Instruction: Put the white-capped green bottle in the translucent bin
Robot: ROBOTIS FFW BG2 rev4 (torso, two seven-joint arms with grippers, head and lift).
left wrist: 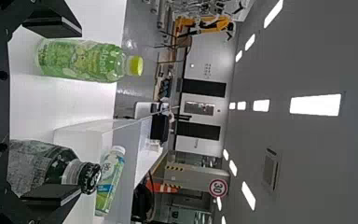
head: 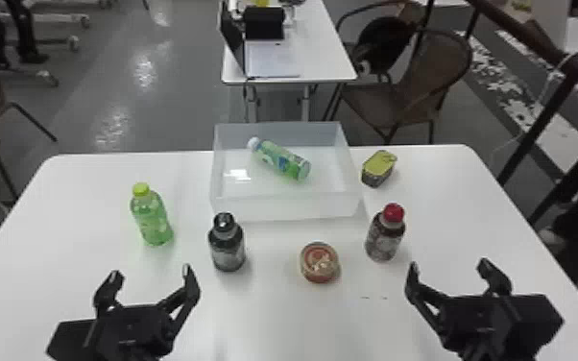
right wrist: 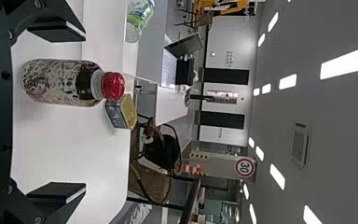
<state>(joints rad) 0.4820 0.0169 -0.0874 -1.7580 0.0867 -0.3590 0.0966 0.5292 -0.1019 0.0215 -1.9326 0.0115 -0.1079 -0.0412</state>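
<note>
Though beyond wide left gripper [head: 152, 273] and wide right gripper [head: 449, 266], white-capped bottle [head: 281, 160] in bin [head: 285, 209].

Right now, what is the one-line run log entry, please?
white-capped green bottle: lying in translucent bin | left gripper: open, empty | right gripper: open, empty | task: looks done

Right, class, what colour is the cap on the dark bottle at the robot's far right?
Red; it shows best in the right wrist view.
</note>
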